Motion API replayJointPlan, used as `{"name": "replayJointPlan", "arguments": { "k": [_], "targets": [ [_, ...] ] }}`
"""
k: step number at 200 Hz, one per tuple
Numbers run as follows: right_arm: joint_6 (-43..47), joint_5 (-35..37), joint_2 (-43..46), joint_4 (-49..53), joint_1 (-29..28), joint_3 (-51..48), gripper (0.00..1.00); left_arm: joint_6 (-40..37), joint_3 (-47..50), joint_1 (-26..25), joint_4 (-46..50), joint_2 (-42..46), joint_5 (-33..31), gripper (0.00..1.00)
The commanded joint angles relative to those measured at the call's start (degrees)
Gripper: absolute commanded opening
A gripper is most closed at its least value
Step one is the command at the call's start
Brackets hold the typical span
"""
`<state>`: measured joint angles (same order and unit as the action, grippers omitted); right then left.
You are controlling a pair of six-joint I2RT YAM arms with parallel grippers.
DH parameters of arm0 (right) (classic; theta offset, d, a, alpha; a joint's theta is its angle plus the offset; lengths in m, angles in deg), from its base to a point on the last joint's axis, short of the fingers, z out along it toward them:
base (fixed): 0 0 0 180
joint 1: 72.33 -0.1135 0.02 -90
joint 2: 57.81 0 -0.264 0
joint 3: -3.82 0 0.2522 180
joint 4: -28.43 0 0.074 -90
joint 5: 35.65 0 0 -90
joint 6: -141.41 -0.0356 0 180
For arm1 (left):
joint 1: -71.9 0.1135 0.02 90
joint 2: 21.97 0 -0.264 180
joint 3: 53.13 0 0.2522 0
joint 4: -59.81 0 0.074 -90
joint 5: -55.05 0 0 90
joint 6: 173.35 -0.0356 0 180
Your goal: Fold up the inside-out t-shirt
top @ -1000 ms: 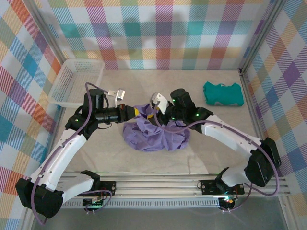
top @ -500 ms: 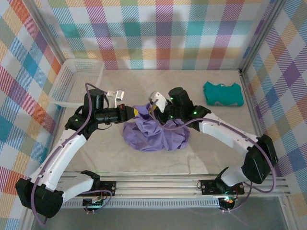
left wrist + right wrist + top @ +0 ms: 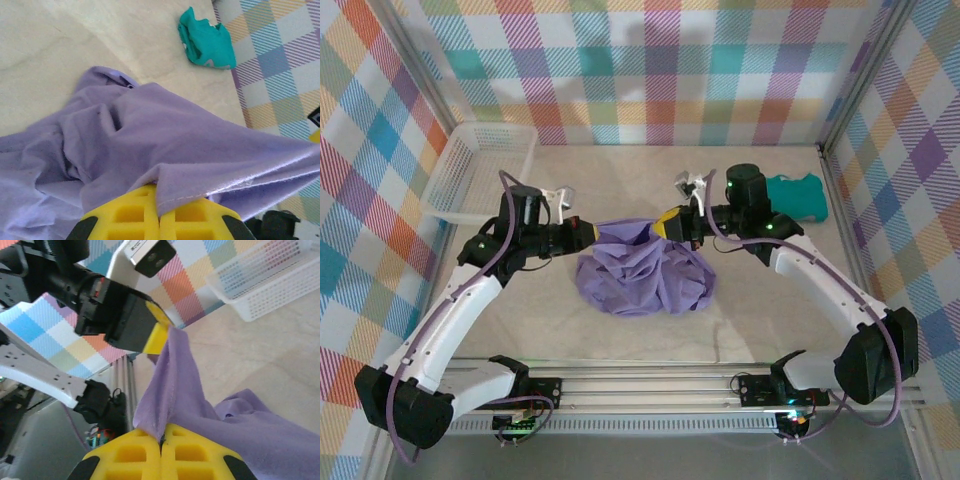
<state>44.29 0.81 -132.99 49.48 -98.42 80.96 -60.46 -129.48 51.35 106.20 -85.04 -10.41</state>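
The inside-out t-shirt (image 3: pixel 640 278) is a crumpled lavender heap in the middle of the table, its upper edge lifted and stretched taut between both grippers. My left gripper (image 3: pixel 592 232) is shut on the shirt's left end; in the left wrist view its yellow jaws (image 3: pixel 160 192) pinch a stitched hem of the t-shirt (image 3: pixel 150 130). My right gripper (image 3: pixel 666 222) is shut on the right end. The right wrist view has the yellow jaws (image 3: pixel 161 437) clamping a fold of the t-shirt (image 3: pixel 240 425), with the cloth running up to the left gripper (image 3: pixel 157 337).
A folded teal garment (image 3: pixel 798 196) lies at the back right near the wall, also in the left wrist view (image 3: pixel 206 42). A white mesh basket (image 3: pixel 480 170) stands at the back left (image 3: pixel 260 285). Plaid walls enclose the table on three sides.
My right gripper has shut on the shirt's edge and drawn back to the right, stretching the cloth between the two grippers. The left gripper kept its hold and hardly moved.
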Motion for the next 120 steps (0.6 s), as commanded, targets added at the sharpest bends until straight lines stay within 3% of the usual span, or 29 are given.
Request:
{"name": "replayJointPlan", "arguments": {
  "k": [1,14,30,52,67,85,101,120],
  "targets": [
    [-6.68,-7.68,0.02,-4.56,2.03,-0.98,0.01,-2.94,-1.3,0.86,6.14,0.11,-12.23,0.0],
    [-10.69,-7.64,-1.2,-8.17,1.69,-1.62,0.0,-3.04,-0.21,0.21,4.97,0.32,-10.57,0.06],
    [-11.82,-6.11,-2.46,-9.16,0.58,-1.54,0.0,-3.15,1.18,-1.69,3.02,0.73,-7.82,0.24],
    [-13.45,-5.16,-3.73,-10.16,0.15,-1.24,0.0,-4.47,1.85,-5.73,2.34,3.06,-12.26,0.42],
    [-14.42,-5.0,-4.34,-10.19,0.07,-0.82,0.0,-6.03,3.35,-8.53,-0.18,6.39,-14.87,0.46],
    [-14.64,-5.93,-4.54,-10.2,0.07,-0.44,0.0,-6.72,6.86,-11.22,-7.63,9.07,-9.97,0.47],
    [-12.79,-7.64,-4.3,-9.04,0.07,0.1,0.0,-6.79,7.97,-12.59,-12.95,7.48,-5.5,0.46],
    [-6.89,-10.03,-4.27,-3.53,0.07,1.89,0.0,-9.11,7.09,-12.84,-15.68,3.46,-7.25,0.42]
  ]
}}
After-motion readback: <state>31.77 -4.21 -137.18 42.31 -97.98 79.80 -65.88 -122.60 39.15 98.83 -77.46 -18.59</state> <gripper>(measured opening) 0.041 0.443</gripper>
